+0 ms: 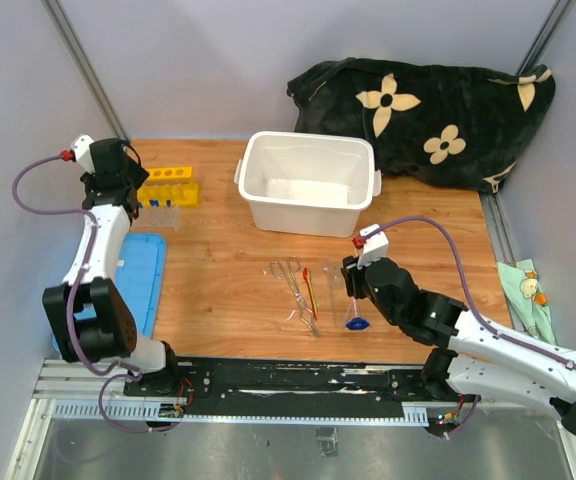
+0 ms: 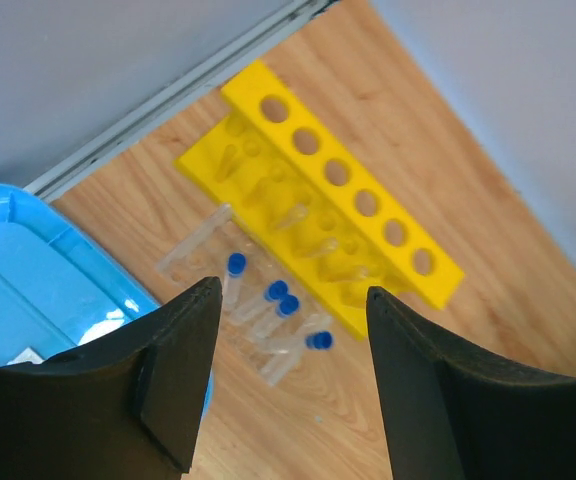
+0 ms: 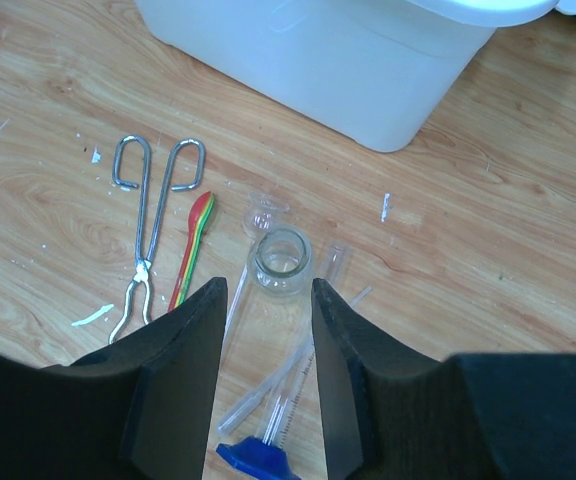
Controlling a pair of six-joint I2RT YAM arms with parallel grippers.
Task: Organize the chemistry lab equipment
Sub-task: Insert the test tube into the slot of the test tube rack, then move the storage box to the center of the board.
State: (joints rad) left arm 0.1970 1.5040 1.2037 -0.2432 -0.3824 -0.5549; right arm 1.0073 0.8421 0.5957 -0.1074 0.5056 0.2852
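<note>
risk: right gripper (image 3: pixel 265 300), parted and empty by the beaker (image 3: pixel 282 262), may tip it; left gripper (image 2: pixel 288 330), wide, empty, may scatter tubes (image 2: pixel 277 292).

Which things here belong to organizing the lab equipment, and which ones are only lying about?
For the job: yellow tube rack, blue-capped tubes, metal tweezers, red-orange tool, small glass beaker, blue-based glass piece.

Lying about: white bin, blue lid, black flowered blanket.
</note>
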